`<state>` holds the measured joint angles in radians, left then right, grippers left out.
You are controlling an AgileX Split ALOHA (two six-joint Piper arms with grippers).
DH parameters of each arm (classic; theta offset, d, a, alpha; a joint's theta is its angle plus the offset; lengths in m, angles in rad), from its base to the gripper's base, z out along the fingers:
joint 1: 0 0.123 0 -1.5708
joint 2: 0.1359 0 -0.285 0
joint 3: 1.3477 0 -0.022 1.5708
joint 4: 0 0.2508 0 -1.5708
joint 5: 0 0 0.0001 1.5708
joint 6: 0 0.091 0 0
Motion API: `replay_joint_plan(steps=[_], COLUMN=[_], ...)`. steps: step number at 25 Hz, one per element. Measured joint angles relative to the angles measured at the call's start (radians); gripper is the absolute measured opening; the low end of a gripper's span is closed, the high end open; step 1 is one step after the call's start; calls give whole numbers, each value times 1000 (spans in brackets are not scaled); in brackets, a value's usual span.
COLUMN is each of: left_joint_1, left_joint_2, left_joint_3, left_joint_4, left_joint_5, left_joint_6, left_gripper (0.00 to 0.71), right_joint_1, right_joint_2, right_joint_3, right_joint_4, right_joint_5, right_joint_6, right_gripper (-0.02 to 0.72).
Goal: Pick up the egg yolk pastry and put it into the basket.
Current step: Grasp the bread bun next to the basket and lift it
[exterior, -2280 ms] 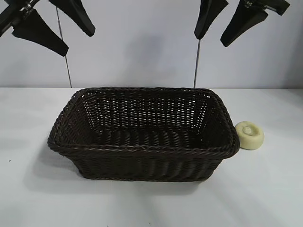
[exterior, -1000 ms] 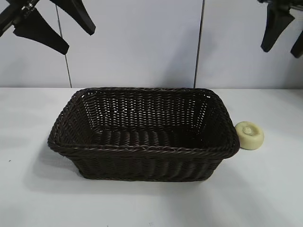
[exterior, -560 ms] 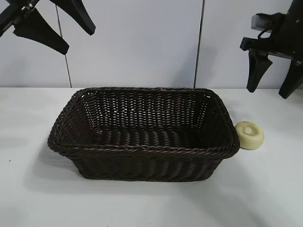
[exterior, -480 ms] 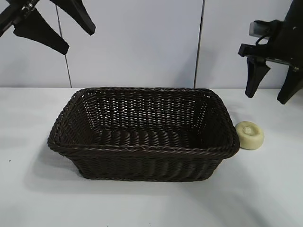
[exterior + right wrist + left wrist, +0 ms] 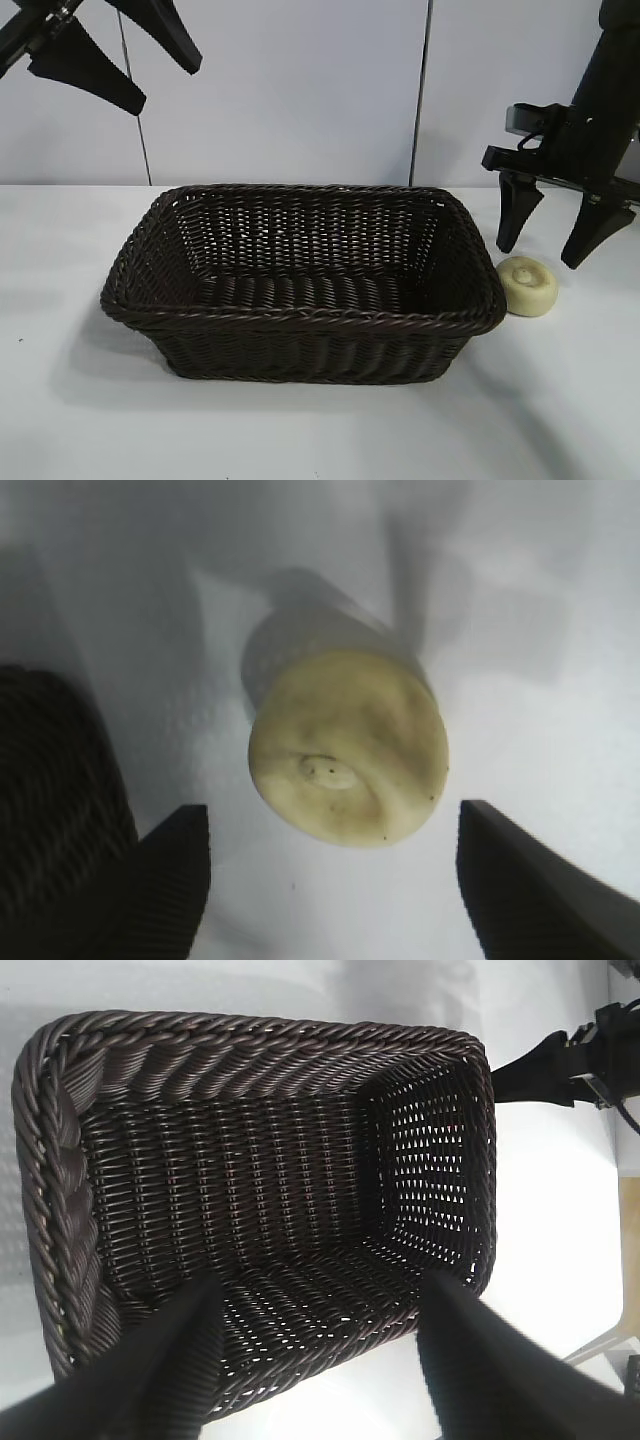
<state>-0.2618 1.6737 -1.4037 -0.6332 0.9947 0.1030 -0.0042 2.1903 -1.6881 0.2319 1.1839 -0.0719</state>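
The egg yolk pastry [image 5: 529, 286] [image 5: 348, 752], a small pale-yellow puck with a dimpled top, lies on the white table just right of the basket [image 5: 300, 318] [image 5: 250, 1035], a large dark woven one with nothing inside. My right gripper [image 5: 541, 252] [image 5: 335, 825] hangs open just above and behind the pastry, a finger to each side, not touching it. High at the upper left, my left gripper [image 5: 135, 88] [image 5: 320, 1295] stays open over the basket's left end.
The white table [image 5: 320, 430] runs wide in front of the basket and to its left. A pale wall with two vertical seams stands behind. The table's edge [image 5: 610, 1325] shows in the left wrist view beyond the basket's far end.
My right gripper has come down from the upper right toward the pastry and now hangs just above it. The left arm, the basket and the pastry have stayed put.
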Motion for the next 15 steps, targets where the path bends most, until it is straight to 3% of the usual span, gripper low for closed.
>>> replay_joint_plan(steps=[11, 13, 15], left_joint_1=[0, 0, 0], left_joint_2=[0, 0, 0], left_joint_3=[0, 0, 0], left_joint_4=[0, 0, 0], left_joint_5=[0, 1, 1], left_joint_6=[0, 0, 0], left_gripper=[424, 424, 424], right_joint_1=[0, 0, 0], right_joint_2=[73, 79, 79], right_joint_3=[0, 0, 0], right_joint_4=[12, 15, 15], right_joint_5=[-25, -25, -26], right_joint_6=[0, 0, 0], right_gripper=[501, 456, 358])
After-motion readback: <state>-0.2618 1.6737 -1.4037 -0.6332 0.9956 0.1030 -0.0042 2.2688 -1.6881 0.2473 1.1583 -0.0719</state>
